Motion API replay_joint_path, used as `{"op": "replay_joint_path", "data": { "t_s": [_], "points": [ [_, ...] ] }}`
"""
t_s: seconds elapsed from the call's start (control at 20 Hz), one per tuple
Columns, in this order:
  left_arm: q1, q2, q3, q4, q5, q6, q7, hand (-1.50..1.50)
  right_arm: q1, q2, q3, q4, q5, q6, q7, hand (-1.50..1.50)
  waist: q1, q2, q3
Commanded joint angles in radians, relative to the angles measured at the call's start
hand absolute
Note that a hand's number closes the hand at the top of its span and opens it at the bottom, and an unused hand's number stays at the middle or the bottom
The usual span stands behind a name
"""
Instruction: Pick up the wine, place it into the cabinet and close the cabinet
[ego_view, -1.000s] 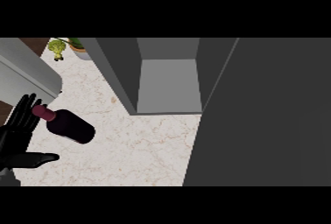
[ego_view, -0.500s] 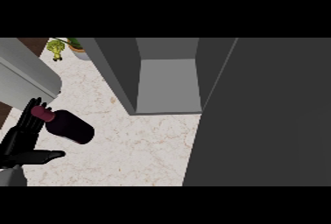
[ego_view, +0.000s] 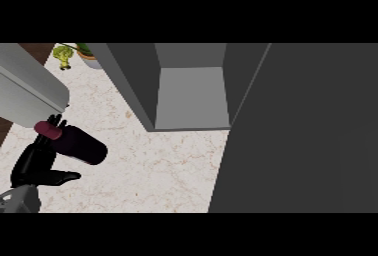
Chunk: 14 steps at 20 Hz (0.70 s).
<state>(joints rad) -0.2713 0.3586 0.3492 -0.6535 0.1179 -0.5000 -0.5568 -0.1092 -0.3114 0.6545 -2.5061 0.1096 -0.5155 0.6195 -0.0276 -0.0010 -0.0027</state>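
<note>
Since the earlier frames the left hand (ego_view: 35, 162) has slid rightward from the frame's left edge and closed up against the wine bottle (ego_view: 74, 144), which has itself barely shifted; the bottle stands at the left of the frame on the marbled counter (ego_view: 162, 165), its reddish cap toward the upper left and its dark body angled toward the lower right; the hand's fingers lie straight along the bottle's left flank, touching it, with the thumb stuck out below the body and not yet wrapped round, so the hand is open; the step in hand appears to be securing the grasp; done well, fingers and thumb would curl round the body before any lift, then the bottle would travel up and right to the open cabinet (ego_view: 190, 97) at upper centre, clear of its dark door (ego_view: 303, 130) filling the right; the right hand is out of sight.
</note>
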Motion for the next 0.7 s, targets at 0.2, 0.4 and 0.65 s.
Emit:
{"op": "replay_joint_path", "data": {
  "t_s": [0.2,0.4,0.65],
  "points": [
    [-0.050,0.012,-0.014,0.174,-0.025,-0.080,-0.090,-1.50,0.054,-0.035,0.091,-0.165,0.169,-0.038,0.054,-1.50,-0.006,-0.002,-0.001],
    [-0.065,-0.019,-0.042,0.192,-0.057,-0.034,-0.123,-1.50,0.029,-0.062,0.066,-0.188,0.150,-0.033,0.102,-1.50,0.001,-0.002,0.000],
    [-0.076,-0.037,-0.031,0.245,-0.053,-0.021,-0.213,-1.50,0.024,-0.077,0.009,-0.176,0.081,-0.030,0.043,-1.50,0.003,0.001,0.000]
  ]
}}
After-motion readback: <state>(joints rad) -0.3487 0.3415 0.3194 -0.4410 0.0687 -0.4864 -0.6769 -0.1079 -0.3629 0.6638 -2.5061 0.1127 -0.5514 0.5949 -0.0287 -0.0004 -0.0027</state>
